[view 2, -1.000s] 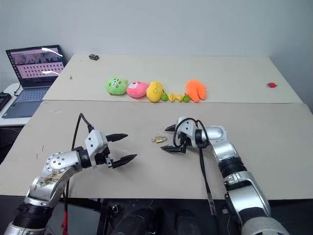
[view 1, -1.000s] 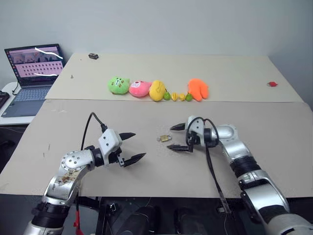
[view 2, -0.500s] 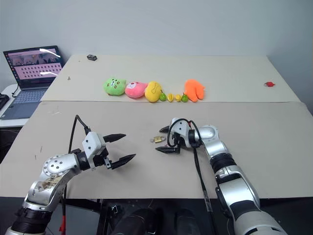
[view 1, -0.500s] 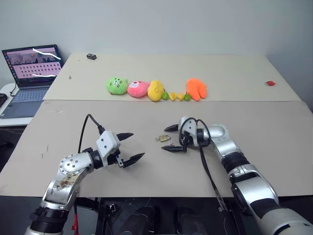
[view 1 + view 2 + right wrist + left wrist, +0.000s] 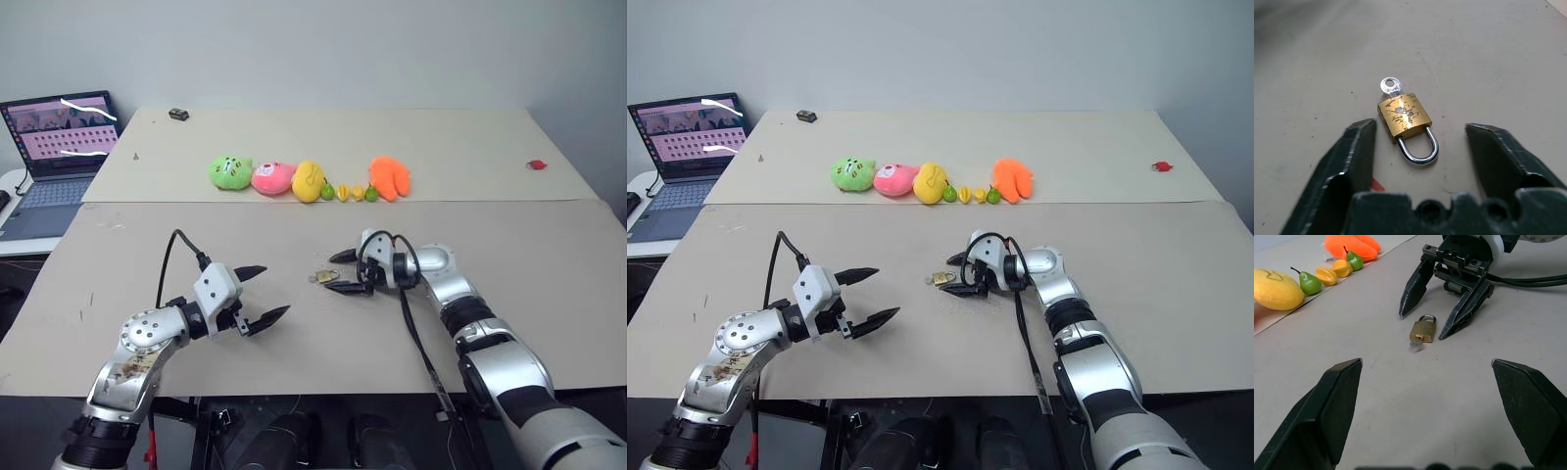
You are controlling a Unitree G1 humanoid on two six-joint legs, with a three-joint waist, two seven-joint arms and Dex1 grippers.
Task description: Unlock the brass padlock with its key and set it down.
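The brass padlock (image 5: 1404, 116) lies flat on the tan table (image 5: 196, 235), its silvery shackle (image 5: 1420, 147) pointing toward my right gripper. Its small silver key (image 5: 1390, 85) sticks out of the lock's bottom end. My right gripper (image 5: 338, 272) is low over the table with one finger on each side of the padlock (image 5: 326, 277). It is open, and a gap shows between each finger and the lock. My left gripper (image 5: 276, 290) hovers wide open and empty to the padlock's left, pointing at it (image 5: 1423, 330).
A row of plush toys runs along the back board: green (image 5: 228, 171), pink (image 5: 272, 177), yellow (image 5: 309, 180), several tiny fruits (image 5: 343, 192) and orange (image 5: 390, 178). An open laptop (image 5: 54, 137) stands far left. A small black object (image 5: 178, 115) and a red one (image 5: 535, 164) lie at the back.
My right gripper's fingers have drawn closer together on either side of the padlock. The left gripper has stayed where it was. The head views have shifted slightly.
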